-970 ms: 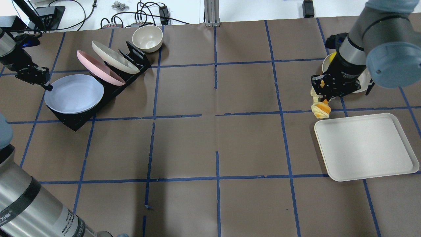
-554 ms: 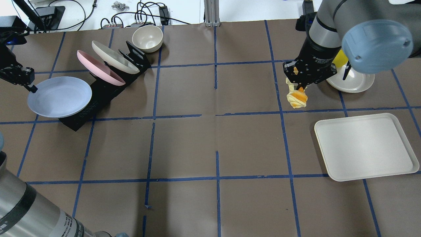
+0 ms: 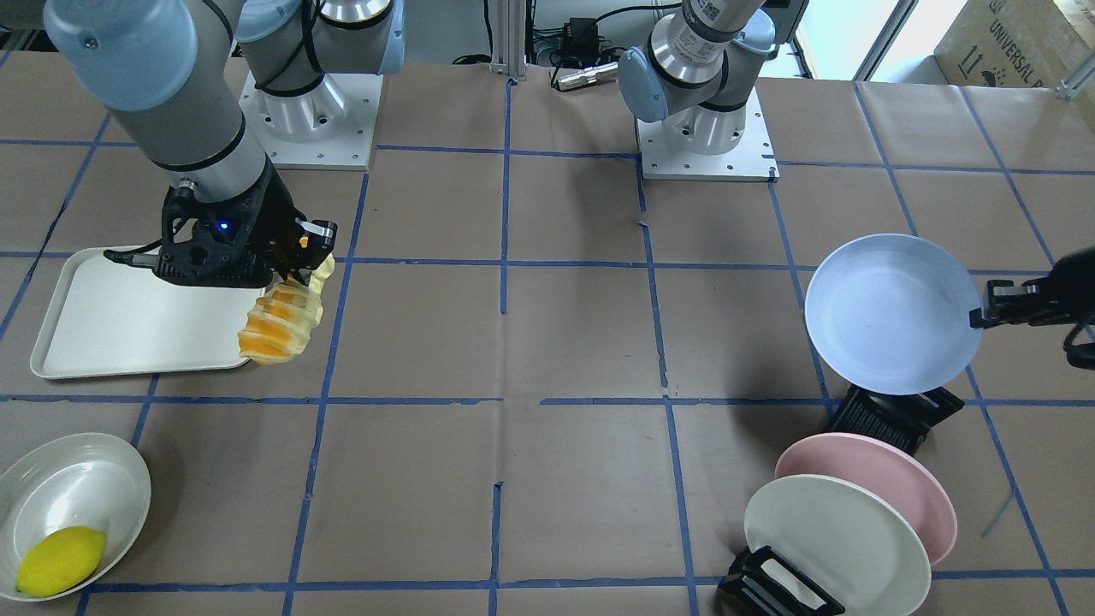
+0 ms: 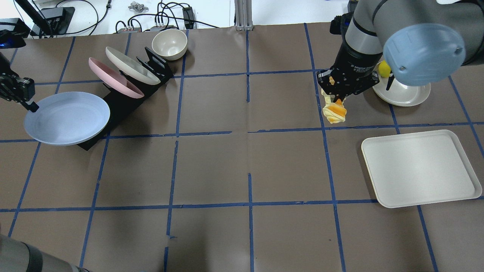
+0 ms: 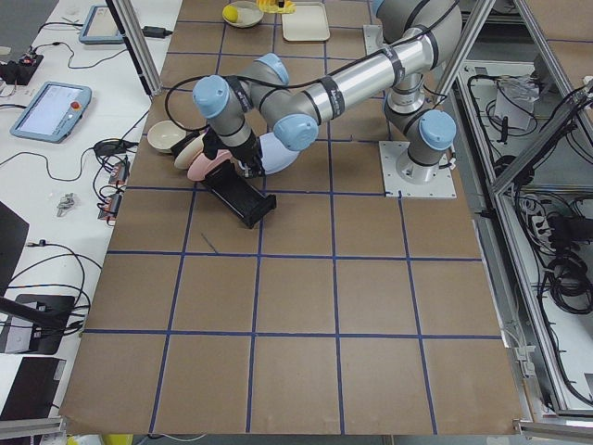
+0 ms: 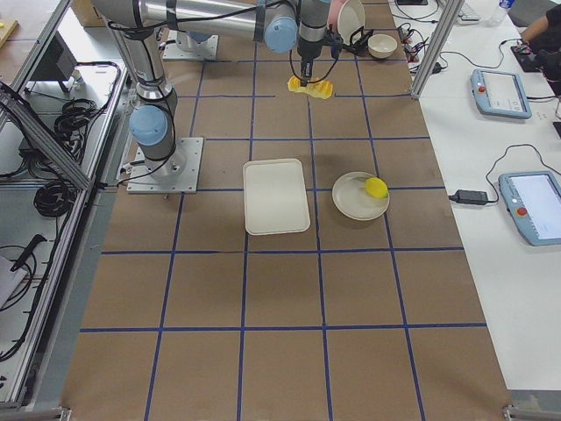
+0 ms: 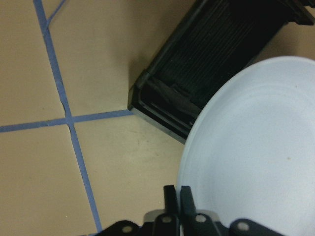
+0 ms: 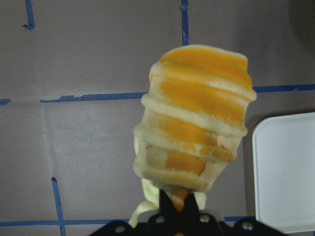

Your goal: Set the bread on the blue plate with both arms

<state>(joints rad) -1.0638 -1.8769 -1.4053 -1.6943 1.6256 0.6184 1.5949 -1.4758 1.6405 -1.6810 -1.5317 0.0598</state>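
Bread (image 3: 278,325) dangles from the right fingers (image 3: 306,255), pinched shut on its top end, just off the white tray's (image 3: 111,316) corner and above the bare desk (image 3: 513,342). Overhead, the left fingers (image 4: 32,106) clamp the blue plate's (image 4: 66,119) rim, holding it over the end of the black rack (image 4: 128,102) that carries the pink plate (image 4: 113,77) and white plate (image 4: 132,66).

Bright even light, soft shadow beneath blue plate (image 4: 66,119), wrist views mostly sharp
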